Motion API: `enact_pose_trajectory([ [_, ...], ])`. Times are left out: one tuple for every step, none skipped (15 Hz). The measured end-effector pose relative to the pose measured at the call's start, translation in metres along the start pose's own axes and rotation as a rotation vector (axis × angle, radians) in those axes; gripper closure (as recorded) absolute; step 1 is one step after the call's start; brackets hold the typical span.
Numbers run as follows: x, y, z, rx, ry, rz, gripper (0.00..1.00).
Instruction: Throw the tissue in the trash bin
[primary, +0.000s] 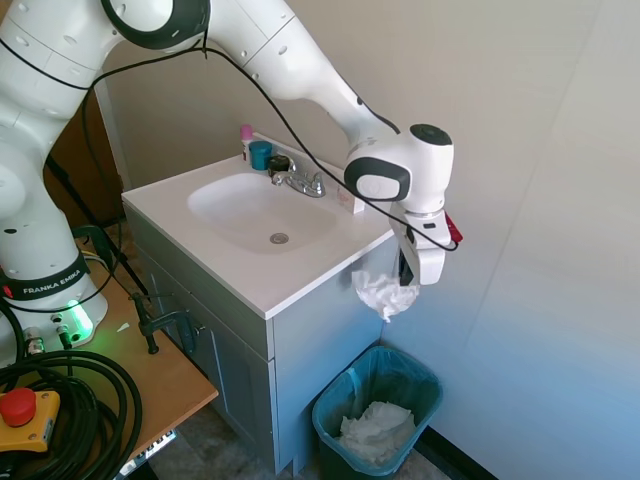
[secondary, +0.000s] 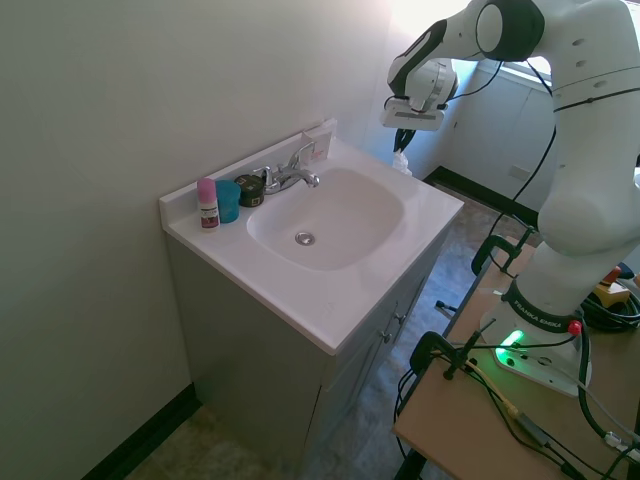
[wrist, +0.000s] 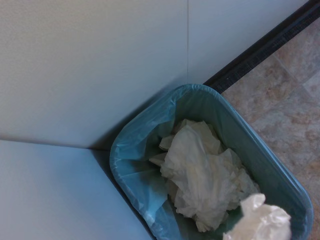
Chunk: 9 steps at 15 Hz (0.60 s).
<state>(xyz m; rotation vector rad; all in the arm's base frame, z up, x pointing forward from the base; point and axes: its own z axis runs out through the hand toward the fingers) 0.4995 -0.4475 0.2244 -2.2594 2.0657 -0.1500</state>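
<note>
the small crumpled white paper tissue (primary: 384, 294) hangs pinched in the clenched two-finger gripper (primary: 405, 272), beside the vanity's edge and high above the dark teal plastic trash bin (primary: 331, 410) with its translucent liner. in the wrist view the tissue sits at about 5 o'clock of the bin's opening, near the rim. nudging toward the larger white paper wad (wrist: 200, 172) before letting go would likely make the drop safer.

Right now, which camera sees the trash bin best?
The wrist view: it looks straight down into the trash bin, showing its rim, liner and paper wad. The first exterior view shows it smaller, beside the cabinet. The second doesn't show it.
</note>
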Motion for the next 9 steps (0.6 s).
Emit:
enact_pose_trajectory([
  [0.0,0.0,-0.001,-0.001,-0.004,-0.004,0.0],
  [-0.001,0.0,-0.002,0.0,-0.005,-0.009,0.0],
  [-0.001,0.0,-0.005,0.003,-0.006,-0.013,0.0],
  [-0.002,0.0,-0.011,0.008,-0.009,-0.022,0.0],
  [-0.002,0.001,-0.024,0.022,-0.012,-0.036,0.0],
  [-0.003,0.006,-0.044,0.043,-0.011,-0.045,0.0],
  [-0.005,0.014,-0.066,0.063,-0.009,-0.053,0.0],
  [-0.006,0.025,-0.091,0.084,-0.006,-0.06,0.0],
  [-0.009,0.039,-0.113,0.1,-0.002,-0.068,0.0],
])
